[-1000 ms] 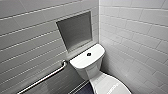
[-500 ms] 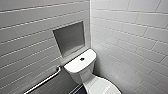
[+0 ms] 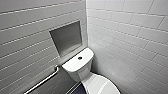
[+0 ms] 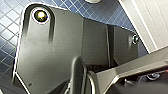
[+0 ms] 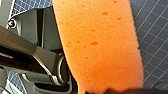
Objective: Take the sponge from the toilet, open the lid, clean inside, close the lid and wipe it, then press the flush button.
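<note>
Sponge (image 5: 100, 45) is the thing to reckon with: orange and pitted with pores, it looks light, soft and easily squashed. It would likely bend if held by one end, so a hold across its middle should suit scrubbing better. It hangs above the blue tiled floor (image 5: 155, 50), close before the right wrist. The right gripper (image 5: 110, 90) appears to have its jaws closed on one end, where a dark edge crosses the foam, though the contact itself is hard to make out. Whether the left gripper (image 4: 85, 80) has its jaws open or closed I cannot tell. In the head view the toilet (image 3: 77, 66) stands in the corner, with the flush button (image 3: 80, 58) on the tank and the lid (image 3: 102, 85) down, cut off at the near edge.
</note>
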`<state>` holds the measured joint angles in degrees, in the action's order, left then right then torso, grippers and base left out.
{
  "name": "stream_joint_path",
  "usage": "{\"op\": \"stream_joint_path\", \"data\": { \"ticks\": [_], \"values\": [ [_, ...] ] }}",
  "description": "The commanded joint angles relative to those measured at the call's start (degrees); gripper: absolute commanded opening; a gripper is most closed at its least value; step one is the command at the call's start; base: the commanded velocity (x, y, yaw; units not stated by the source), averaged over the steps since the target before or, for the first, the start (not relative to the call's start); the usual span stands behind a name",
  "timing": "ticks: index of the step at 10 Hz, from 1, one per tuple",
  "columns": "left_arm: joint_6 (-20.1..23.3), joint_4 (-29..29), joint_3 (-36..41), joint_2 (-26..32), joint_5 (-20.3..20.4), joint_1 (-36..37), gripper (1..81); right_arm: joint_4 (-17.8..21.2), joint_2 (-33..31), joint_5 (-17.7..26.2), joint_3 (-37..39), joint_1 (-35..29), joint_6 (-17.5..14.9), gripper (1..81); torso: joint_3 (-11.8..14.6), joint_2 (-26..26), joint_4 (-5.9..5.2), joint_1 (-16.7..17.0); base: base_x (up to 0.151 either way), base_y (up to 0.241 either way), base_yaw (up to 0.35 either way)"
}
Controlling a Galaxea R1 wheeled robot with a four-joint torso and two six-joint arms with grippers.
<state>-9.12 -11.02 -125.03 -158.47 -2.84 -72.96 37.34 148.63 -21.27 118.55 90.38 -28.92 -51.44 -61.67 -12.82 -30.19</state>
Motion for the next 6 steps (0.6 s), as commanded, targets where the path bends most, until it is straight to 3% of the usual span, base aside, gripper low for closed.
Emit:
{"op": "stream_joint_path", "data": {
  "ticks": [1, 2, 3, 5, 6],
  "values": [
    [-0.1, 0.9, 0.0, 0.7, -3.6, 1.5, 81.1, -1.9, 4.5, 9.7, 7.7, 1.5, -0.7, 1.0, 0.0, 5.6, 0.00, 3.6, 0.000, 0.000, 0.000],
    [-0.1, 1.0, -0.3, 0.7, -3.6, 1.5, 81.1, -4.4, 6.4, 9.7, 11.3, 2.0, -0.3, 1.0, 0.0, 7.8, 0.02, 5.0, 0.000, 0.000, 0.000],
    [-0.1, 1.1, -0.7, 0.7, -3.6, 1.5, 81.1, -10.6, 8.2, 10.2, 14.8, 2.1, 1.6, 1.0, 0.0, 9.9, 0.02, 6.4, 0.000, 0.000, 0.000],
    [-0.1, 1.2, -0.7, 0.5, -3.6, 1.5, 81.1, -31.5, 7.8, 9.9, 15.9, 3.3, 20.4, 1.0, 0.0, 14.0, 0.02, 9.0, 0.000, 0.000, 0.000],
    [-0.1, 1.2, -1.1, 0.3, -3.6, 1.5, 81.1, -41.9, 7.4, 9.1, 15.8, 3.5, 32.3, 1.0, 0.0, 16.2, 0.02, 10.4, 0.000, 0.000, 0.000]
  ]
}}
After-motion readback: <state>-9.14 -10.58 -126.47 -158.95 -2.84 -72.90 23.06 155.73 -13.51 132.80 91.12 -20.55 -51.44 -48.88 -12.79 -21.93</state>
